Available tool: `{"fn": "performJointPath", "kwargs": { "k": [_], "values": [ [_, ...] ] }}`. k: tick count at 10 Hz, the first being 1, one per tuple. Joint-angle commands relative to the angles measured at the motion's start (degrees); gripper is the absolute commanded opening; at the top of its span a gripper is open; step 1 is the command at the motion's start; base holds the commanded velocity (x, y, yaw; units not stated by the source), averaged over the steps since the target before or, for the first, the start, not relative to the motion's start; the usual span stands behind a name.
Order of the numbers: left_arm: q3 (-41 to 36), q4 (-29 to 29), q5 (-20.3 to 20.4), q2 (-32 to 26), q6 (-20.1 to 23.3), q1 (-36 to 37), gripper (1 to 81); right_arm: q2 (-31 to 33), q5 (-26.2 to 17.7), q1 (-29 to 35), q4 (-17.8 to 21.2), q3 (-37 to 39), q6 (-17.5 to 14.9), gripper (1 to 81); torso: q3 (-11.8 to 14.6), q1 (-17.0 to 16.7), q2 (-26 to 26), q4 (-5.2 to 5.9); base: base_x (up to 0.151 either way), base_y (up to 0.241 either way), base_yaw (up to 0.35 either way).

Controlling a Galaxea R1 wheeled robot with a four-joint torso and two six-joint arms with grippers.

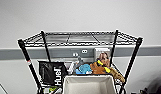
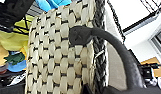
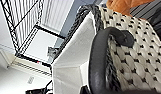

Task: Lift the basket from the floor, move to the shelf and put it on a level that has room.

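Observation:
The basket (image 1: 89, 85) is up off the floor in front of the shelf (image 1: 23, 50), its cream lining facing me at the bottom middle of the head view. It hangs lower than the level (image 1: 81, 38), the bare topmost wire grid with a raised rim. In the left wrist view, one dark loop handle (image 2: 116, 50) curves off the tan-and-dark woven side (image 2: 58, 62) down into my left gripper (image 2: 106, 91). The other handle (image 3: 98, 57) runs the same way into my right gripper (image 3: 96, 91), beside the lining (image 3: 71, 65).
The tier behind the basket holds a black Huel bag (image 1: 52, 72), a blue toy (image 1: 84, 68), a brown and yellow plush toy (image 1: 103, 68) and a picture box (image 1: 103, 53). A pale wall with a grey band and sockets (image 1: 79, 52) stands right behind the rack.

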State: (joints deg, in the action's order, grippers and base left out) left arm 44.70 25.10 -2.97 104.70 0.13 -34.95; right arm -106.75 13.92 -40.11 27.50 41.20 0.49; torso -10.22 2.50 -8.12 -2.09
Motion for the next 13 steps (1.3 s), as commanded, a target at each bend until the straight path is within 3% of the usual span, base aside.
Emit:
{"fn": "performJointPath", "kwargs": {
  "k": [1,6,9,13],
  "values": [
    [-10.6,-0.9,-1.0,-4.0,0.1,9.7,1.0,4.6,-1.5,8.5,2.5,-8.1,1.4,1.0,0.0,0.0,0.0,0.0,0.0,0.0,0.0],
    [-16.6,-0.8,-1.1,-9.2,-4.4,16.6,1.0,12.1,-2.1,14.0,4.8,-13.4,2.6,1.0,0.0,0.0,0.0,0.0,0.0,0.0,0.0],
    [-18.3,-0.8,-1.7,-10.6,-8.7,22.4,1.0,15.0,-3.5,20.3,5.0,-15.3,6.8,1.0,0.0,0.0,0.0,0.0,0.0,0.0,0.0],
    [-18.7,-0.8,-3.9,-11.9,-18.1,34.9,1.0,17.2,-8.1,31.8,5.8,-15.9,13.7,1.0,0.0,0.0,0.0,0.0,0.0,0.0,0.0]
  ]
}}
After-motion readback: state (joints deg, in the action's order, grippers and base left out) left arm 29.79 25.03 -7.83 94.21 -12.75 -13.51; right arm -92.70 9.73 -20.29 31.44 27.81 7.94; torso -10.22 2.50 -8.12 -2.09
